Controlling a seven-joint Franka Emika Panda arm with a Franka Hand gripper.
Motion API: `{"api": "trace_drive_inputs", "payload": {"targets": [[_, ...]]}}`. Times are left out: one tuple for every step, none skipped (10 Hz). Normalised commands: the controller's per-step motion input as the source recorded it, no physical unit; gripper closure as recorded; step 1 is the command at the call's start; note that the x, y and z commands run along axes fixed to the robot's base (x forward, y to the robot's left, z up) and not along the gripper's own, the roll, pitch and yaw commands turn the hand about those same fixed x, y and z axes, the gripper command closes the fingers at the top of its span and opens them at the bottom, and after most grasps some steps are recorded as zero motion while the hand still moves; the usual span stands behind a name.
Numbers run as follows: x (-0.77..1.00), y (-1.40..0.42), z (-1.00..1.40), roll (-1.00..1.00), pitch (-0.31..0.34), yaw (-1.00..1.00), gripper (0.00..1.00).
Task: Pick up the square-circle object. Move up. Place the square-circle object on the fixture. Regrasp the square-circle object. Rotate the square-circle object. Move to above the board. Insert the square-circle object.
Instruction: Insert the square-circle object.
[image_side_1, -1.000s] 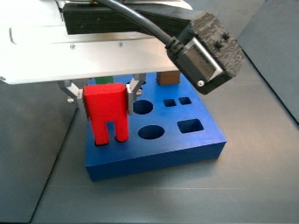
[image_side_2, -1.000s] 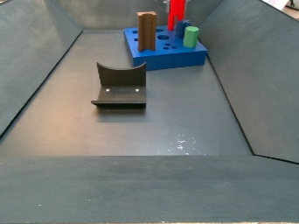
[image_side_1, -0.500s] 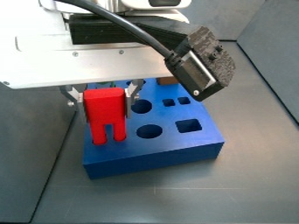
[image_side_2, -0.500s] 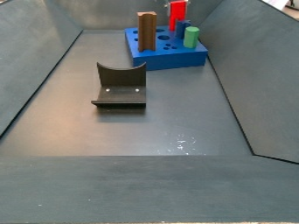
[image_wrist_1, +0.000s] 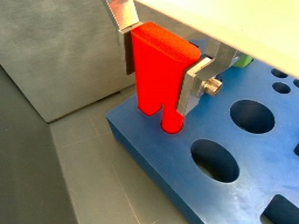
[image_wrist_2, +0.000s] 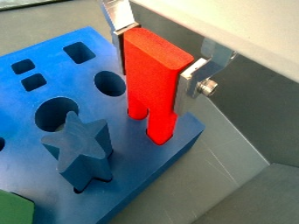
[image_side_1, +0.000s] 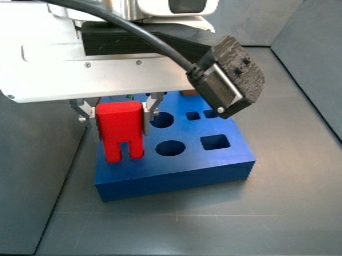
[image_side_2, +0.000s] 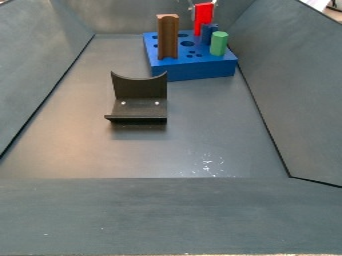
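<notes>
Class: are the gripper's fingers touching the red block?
Touching. In both wrist views the gripper has its silver fingers pressed flat against opposite sides of the red block, over the board.

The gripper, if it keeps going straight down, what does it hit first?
Probably the board: the gripper holds the square-circle object, whose lower prongs are already at the board's top face.

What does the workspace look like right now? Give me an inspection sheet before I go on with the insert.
Surface: dark grey floor, bare around the fixture.
Job's things: square-circle object upright, held over the board, its prongs at the board's edge; fixture empty.
Clutter: brown block, green peg, blue star piece in the board.
Gripper: gripper above the board, shut on the object.
Cables: black cable over the arm.
Surroundings: grey walls.
</notes>
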Motion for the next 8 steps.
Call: {"api": "trace_drive_inputs", "payload": {"targets": [[0.00,0.00,-0.73,0.15,-0.106,0.02,1.00],[0.02,0.00,-0.75,0.10,-0.100,0.01,1.00],[0.15,0.00,-0.75,0.05,-0.099,0.00,1.00],[0.38,0.11,-0.56,0.00,-0.036,0.00,1.00],[0.36,0.13,-0.49,0.00,-0.046,0.00,1.00],[0.37,0.16,-0.26,0.00,0.000,0.00,1.00],[0.09,0.03,0.00,0.00,0.014,0.00,1.00],[0.00,0.00,-0.17,0.07,0.000,0.00,1.00]]}}
